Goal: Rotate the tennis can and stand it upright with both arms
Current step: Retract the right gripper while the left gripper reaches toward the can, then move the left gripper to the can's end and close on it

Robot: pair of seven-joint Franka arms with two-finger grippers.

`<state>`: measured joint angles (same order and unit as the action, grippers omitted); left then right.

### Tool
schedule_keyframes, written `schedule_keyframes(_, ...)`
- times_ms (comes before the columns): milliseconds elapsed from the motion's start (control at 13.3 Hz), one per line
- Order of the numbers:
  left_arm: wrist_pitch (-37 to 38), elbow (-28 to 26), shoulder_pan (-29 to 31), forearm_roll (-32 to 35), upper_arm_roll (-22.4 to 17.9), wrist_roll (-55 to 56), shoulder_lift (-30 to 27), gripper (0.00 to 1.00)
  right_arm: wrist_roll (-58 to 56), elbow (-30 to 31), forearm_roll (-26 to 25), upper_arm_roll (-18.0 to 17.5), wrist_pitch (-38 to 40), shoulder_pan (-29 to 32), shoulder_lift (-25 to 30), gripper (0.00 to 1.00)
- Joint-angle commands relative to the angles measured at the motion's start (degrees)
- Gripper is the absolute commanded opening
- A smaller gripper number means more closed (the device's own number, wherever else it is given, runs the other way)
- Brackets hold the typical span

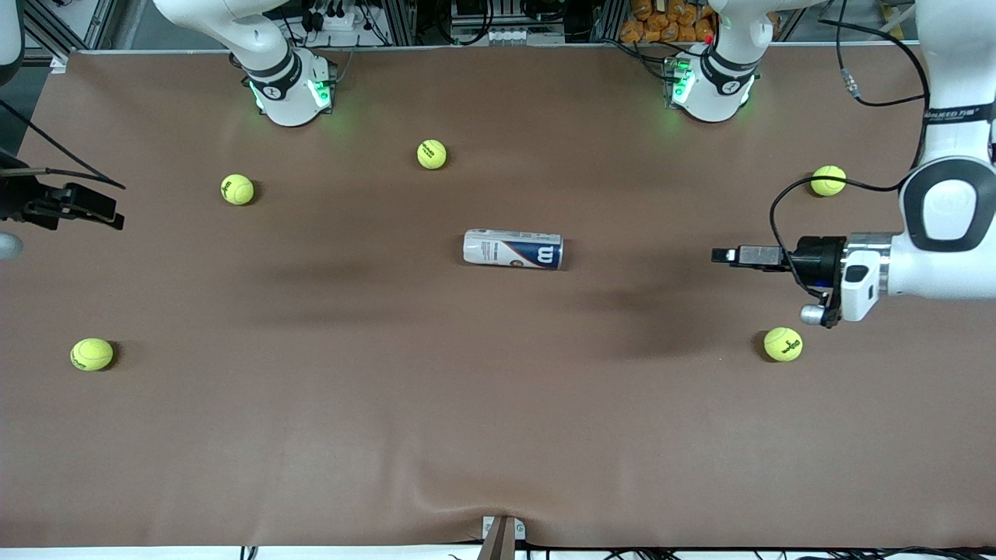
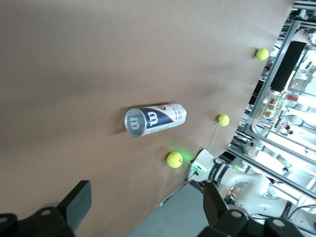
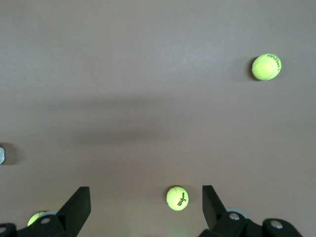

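The tennis can (image 1: 513,249) lies on its side in the middle of the brown table. Its navy "W" end points toward the left arm's end of the table. In the left wrist view the tennis can (image 2: 155,119) shows its silvery round end, well ahead of the fingers. My left gripper (image 1: 725,255) hovers open over the table and points at the can from a good distance; nothing sits between its fingers (image 2: 79,202). My right gripper (image 1: 105,211) is open over the table's edge at the right arm's end, apart from the can. It holds nothing, as the right gripper (image 3: 145,205) shows.
Several yellow-green tennis balls lie scattered: one ball (image 1: 432,154) near the bases, a second ball (image 1: 237,189) beside the right gripper, a third ball (image 1: 783,344) under the left wrist. A ball (image 3: 177,198) lies on the table below the right fingers.
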<state>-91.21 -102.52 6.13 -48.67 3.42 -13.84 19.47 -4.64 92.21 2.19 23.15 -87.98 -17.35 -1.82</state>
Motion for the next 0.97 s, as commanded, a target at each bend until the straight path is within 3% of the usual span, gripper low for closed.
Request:
schedule_keyframes(0, -0.10, -1.71, 0.28, -3.70, 1.32, -2.75, 1.10, 1.00, 0.95, 5.70, 0.72, -1.09, -2.29, 1.00, 4.90, 1.00)
schedule_keyframes(375, -2.74, -5.76, -0.24, -11.00, 3.26, -10.93, 4.34, 1.00, -0.37, 5.35, -0.16, -1.26, -3.08, 0.91, 4.81, 1.00)
schedule_keyframes(599, -4.76, -6.99, -1.21, -14.68, 3.96, -17.07, 8.38, 1.00, -0.28, 2.01, -4.46, -1.79, -2.21, -0.40, 4.11, 1.00)
schedule_keyframes(899, -8.71, -9.80, -5.16, -19.43, 3.96, -21.30, 9.36, 1.00, 0.42, -0.62, -3.94, -1.52, -1.85, -0.05, 4.55, 1.00)
